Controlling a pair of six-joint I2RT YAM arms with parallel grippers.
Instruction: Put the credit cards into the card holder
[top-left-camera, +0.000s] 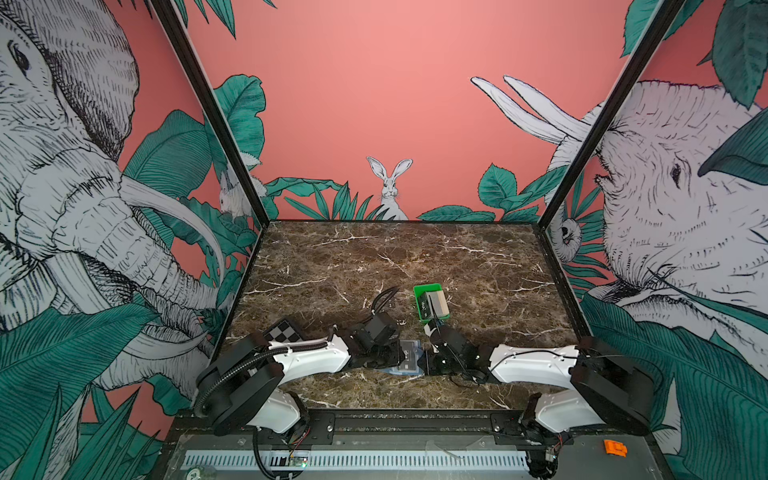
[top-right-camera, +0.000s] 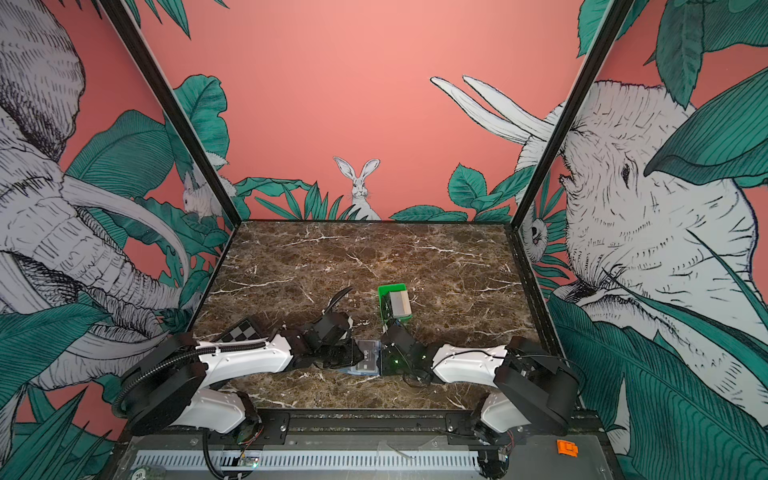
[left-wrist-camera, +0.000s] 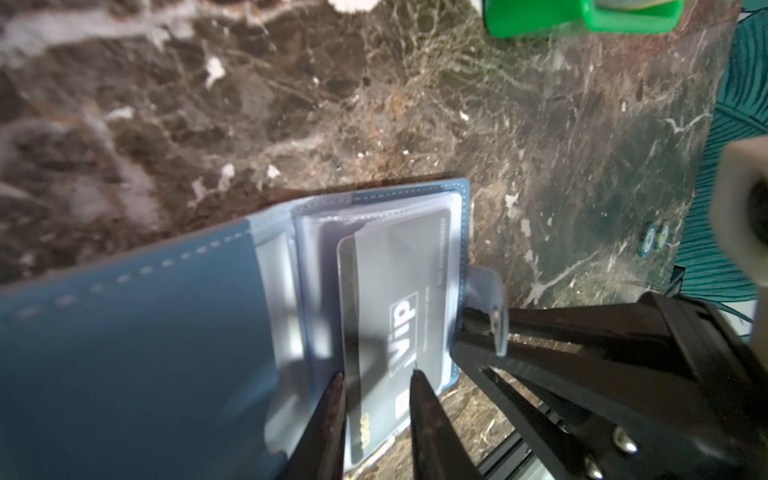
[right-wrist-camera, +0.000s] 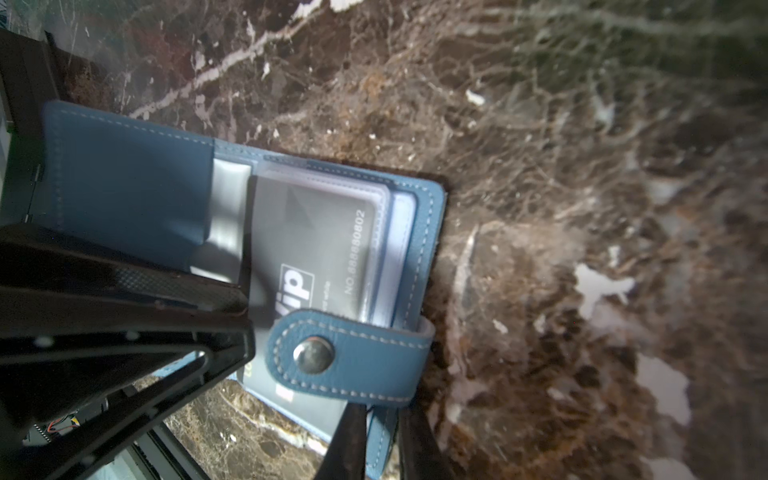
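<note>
The slate-blue card holder lies open near the table's front, between both arms. A black "VIP" credit card sits partly inside a clear pocket, with its outer end sticking out. My left gripper hovers over that end with its jaws a little apart. Nothing is pinched between them. My right gripper is shut on the holder's blue edge beside the snap tab. More credit cards, grey and black, stand in the green tray.
The green tray stands just behind the right gripper. A checkerboard plate lies at the left behind the left arm. An orange part rests on the front ledge. The marble table is walled on three sides.
</note>
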